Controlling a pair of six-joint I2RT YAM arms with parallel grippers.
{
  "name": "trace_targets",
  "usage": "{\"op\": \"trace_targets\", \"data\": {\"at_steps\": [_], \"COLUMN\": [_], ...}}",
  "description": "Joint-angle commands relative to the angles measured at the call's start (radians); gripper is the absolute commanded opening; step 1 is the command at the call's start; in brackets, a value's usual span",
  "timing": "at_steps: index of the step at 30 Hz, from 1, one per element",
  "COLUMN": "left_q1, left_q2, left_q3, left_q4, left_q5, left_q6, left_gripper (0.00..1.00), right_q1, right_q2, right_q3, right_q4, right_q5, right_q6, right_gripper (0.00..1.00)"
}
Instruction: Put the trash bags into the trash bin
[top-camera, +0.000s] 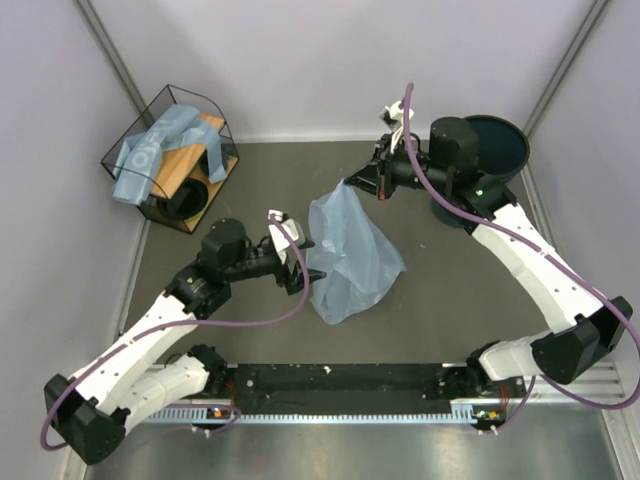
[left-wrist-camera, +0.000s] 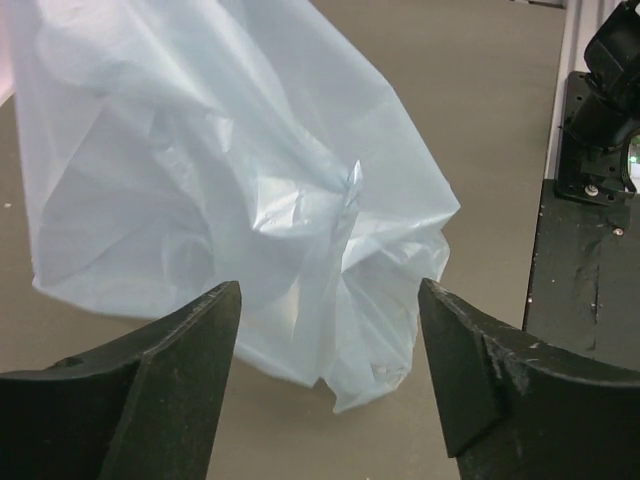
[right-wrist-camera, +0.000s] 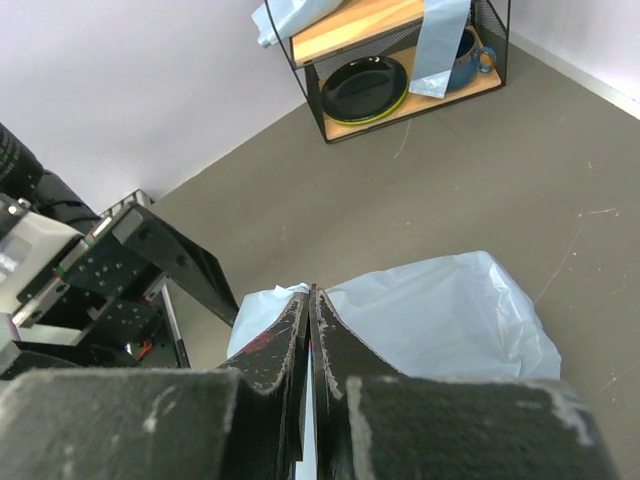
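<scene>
White arm shells (top-camera: 520, 250), black joints (top-camera: 455, 145), purple cables (top-camera: 255, 322), scuffed black fingers (left-wrist-camera: 170, 390)

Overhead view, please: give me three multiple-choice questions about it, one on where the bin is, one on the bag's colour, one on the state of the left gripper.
1. Where does the trash bin stand?
A. In the far right corner, behind the right arm
B. In the far left corner
C. At the near edge, between the arm bases

2. What colour is the trash bag in the middle of the table?
A. Black
B. Light blue
C. Yellow

3. How is the left gripper?
A. Open, closed on nothing
B. Shut on the bag
C. Shut on the bin's rim

Answers:
1 A, since the overhead view shows it at the far right, past the right arm's wrist.
2 B, since the film is a translucent light blue in all views.
3 A, since the left wrist view shows its fingers wide apart, with the film beyond them.
</scene>
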Motion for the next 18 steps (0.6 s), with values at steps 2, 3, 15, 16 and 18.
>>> {"op": "trace_targets", "data": {"at_steps": [2, 3, 15, 16, 18], "left_q1": [-0.070, -0.084, -0.132, -0.133, -0.133], "left_q2": [0.075, 0.081, -0.013, -0.006, 0.020], "left_q3": [0.000, -0.003, -0.071, -0.072, -0.077], "left_q4": [0.151, 0.161, 0.111, 0.114, 0.151], "left_q5": [-0.042, -0.054, -0.079, -0.082, -0.094], "left_q6": [-0.009, -0.006, -0.058, -0.060, -0.083], "left_gripper": [0.68, 0.68, 0.43, 0.43, 0.47], "right_q1": [0.028, 0.031, 0.054, 0.056, 0.056], "right_q2": [-0.013, -0.009, 0.050, 0.050, 0.048], "right_q3": [0.012, 0.017, 0.069, 0.069, 0.064], "right_q4": [0.035, 0.033, 0.048, 0.053, 0.071], "right_q5": [0.010, 0.008, 0.001, -0.004, -0.017], "right_q6": [0.012, 0.010, -0.002, 0.003, 0.024], "right_gripper": [0.00, 0.00, 0.00, 0.00, 0.00]}}
